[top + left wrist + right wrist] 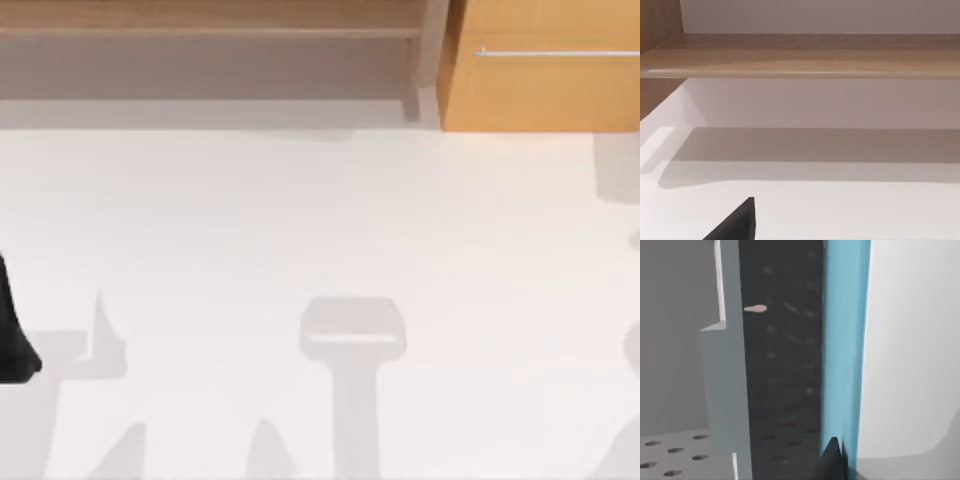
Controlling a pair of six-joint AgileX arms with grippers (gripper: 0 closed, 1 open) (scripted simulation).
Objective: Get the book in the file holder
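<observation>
The book shows close up in the right wrist view as a teal-blue strip (845, 350) with its white face (910, 340) beside it. It stands upright against a dark perforated wall of the grey file holder (725, 390), whose perforated floor (670, 455) lies below. A black part of my right gripper (830, 462) sits at the lower end of the teal strip. My left arm (15, 340) is parked at the table's left edge, and a black tip of my left gripper (735, 225) hangs over the bare white table.
A wooden shelf (210, 30) runs along the back left, also seen as the shelf board (805, 55). A wooden cabinet (540, 70) with a silver handle stands at the back right. Grey shadows lie on the white table (320, 220).
</observation>
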